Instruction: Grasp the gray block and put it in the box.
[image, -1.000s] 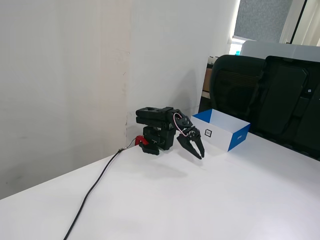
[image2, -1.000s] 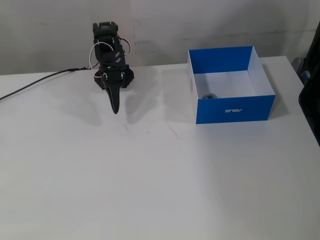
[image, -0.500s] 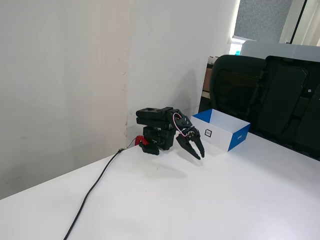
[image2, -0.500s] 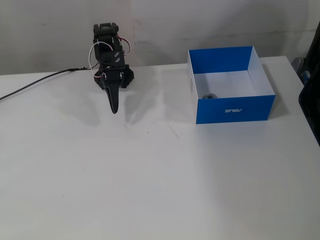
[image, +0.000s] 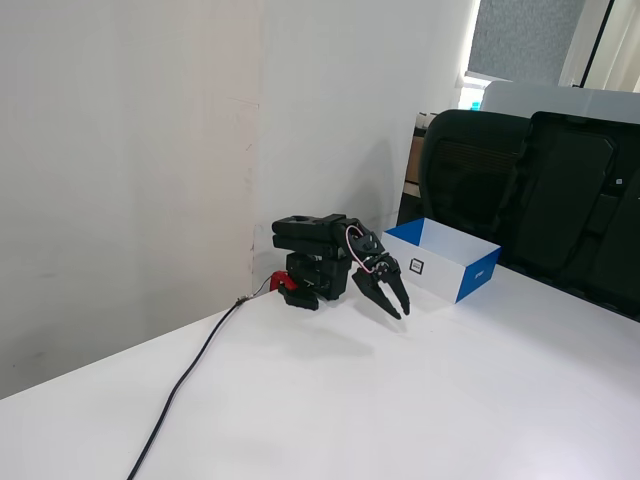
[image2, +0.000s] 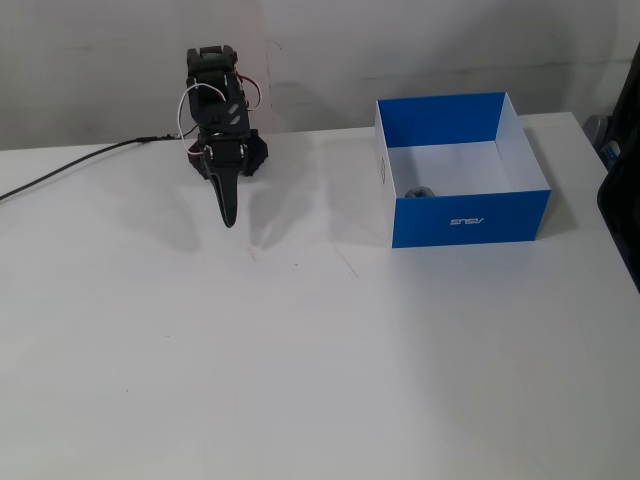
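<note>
Already done, by the look: the drop
Gray block (image2: 420, 192): lying inside the box (image2: 470, 217), well right of the gripper in the front fixed view
Gripper (image2: 229, 219): empty, jaws slightly parted, folded near base
Left: nothing evident
</note>
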